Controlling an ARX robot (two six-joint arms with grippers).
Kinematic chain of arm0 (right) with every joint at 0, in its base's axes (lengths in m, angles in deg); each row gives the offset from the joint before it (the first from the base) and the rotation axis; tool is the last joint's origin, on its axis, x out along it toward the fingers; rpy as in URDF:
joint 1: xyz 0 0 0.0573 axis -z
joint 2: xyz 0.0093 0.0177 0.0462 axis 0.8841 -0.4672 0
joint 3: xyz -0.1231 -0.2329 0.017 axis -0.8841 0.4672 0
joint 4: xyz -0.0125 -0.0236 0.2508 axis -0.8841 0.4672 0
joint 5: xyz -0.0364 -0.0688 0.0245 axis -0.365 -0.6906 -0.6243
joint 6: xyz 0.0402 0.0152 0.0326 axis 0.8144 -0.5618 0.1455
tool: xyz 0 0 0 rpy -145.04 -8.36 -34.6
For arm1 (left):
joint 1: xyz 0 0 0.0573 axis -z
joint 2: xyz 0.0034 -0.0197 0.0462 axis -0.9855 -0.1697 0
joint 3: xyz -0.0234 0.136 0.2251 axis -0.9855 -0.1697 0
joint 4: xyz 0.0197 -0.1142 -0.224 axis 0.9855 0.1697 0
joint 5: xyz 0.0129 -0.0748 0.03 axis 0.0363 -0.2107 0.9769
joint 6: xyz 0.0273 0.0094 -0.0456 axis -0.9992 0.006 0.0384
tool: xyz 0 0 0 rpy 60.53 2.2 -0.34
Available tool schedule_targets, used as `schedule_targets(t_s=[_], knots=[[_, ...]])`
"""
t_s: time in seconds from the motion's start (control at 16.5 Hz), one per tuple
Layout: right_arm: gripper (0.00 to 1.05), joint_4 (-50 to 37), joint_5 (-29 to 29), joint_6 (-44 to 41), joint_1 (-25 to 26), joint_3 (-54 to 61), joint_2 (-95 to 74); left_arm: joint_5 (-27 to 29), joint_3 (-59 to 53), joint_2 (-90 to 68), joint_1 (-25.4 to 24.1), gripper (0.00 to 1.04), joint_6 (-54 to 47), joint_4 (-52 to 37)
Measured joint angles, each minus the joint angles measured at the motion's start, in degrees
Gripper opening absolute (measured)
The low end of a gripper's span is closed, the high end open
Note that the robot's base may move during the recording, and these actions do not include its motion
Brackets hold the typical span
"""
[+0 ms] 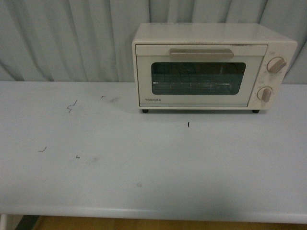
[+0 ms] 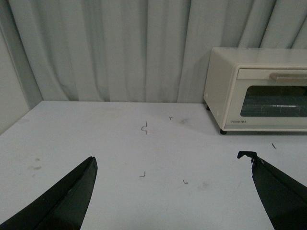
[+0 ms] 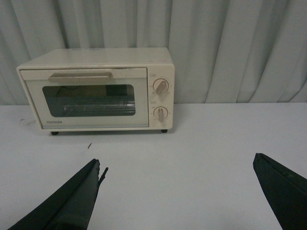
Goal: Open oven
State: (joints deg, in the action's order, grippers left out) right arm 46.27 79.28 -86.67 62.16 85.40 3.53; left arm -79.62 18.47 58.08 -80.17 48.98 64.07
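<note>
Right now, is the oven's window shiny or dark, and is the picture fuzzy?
Front view: dim, bluish and slightly soft; the oven has a dark window with a thin bright streak. Right wrist view: brighter, and the window shows pale reflections.

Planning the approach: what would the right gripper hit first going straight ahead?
Probably the oven: the open right gripper aims at the knob end of the oven, over the table. Depth is unclear.
</note>
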Motion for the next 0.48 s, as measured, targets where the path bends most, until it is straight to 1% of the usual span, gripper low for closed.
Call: schedule_targets(t_s=[0.48], knots=[[0.98,0.31,-0.02,0.0,0.0,0.0,-0.04,-0.02,0.0,0.0,0.0,0.98,0.0,0.2]])
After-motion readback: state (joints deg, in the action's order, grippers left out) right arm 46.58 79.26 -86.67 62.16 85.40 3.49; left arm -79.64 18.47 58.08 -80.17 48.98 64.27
